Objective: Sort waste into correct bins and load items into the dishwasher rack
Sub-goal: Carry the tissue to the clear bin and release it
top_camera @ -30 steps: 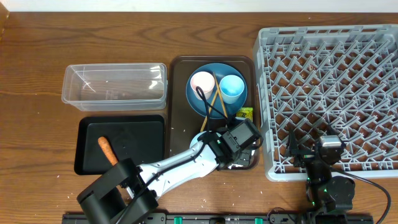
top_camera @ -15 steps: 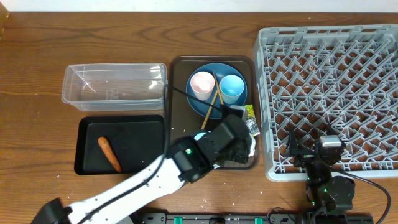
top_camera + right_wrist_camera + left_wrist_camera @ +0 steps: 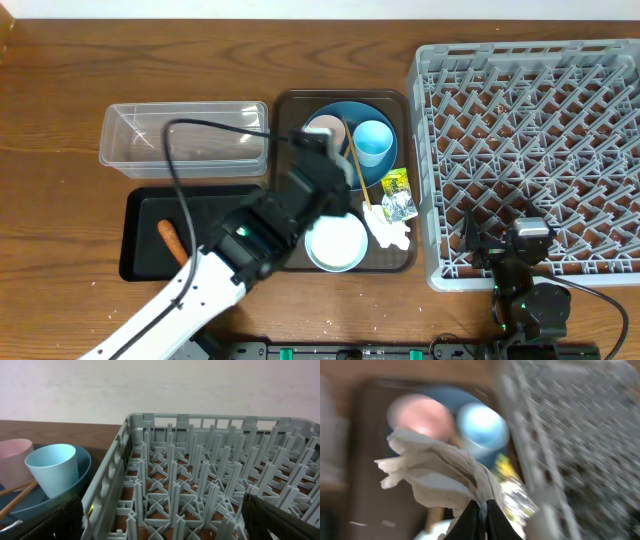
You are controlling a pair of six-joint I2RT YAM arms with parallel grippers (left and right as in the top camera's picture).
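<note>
The left wrist view gives what the overhead camera cannot. The left gripper [image 3: 480, 510] is clenched on the crumpled white paper [image 3: 432, 467], its dark fingertips pinched on the wad's lower end while the paper spreads up and to the left. That picture is blurred. Behind the paper it still shows the pink cup [image 3: 420, 414], the light-blue cup [image 3: 482, 427], the yellow-green packet [image 3: 505, 467] and the dishwasher rack [image 3: 580, 435].

From overhead, this gripper hangs over the far left part of the brown serving tray [image 3: 288, 112] and hides part of the pink cup. A white crumpled piece [image 3: 390, 230] lies by the tray's near right corner. Whether it belongs to the held wad cannot be told.

The clear tub [image 3: 185, 135] sits toward the table's far left. Just nearer, the black tray [image 3: 150, 215] holds the carrot [image 3: 172, 240]. On the brown tray, the dark-blue plate [image 3: 365, 108] carries both cups and the chopsticks [image 3: 356, 170]. The packet lies along the tray's right edge, and the pale-blue bowl [image 3: 337, 245] stands at its near edge.

The right gripper [image 3: 160, 520] is released, its fingers wide apart at the rack's near edge. Its own camera looks across the grey pegs.
</note>
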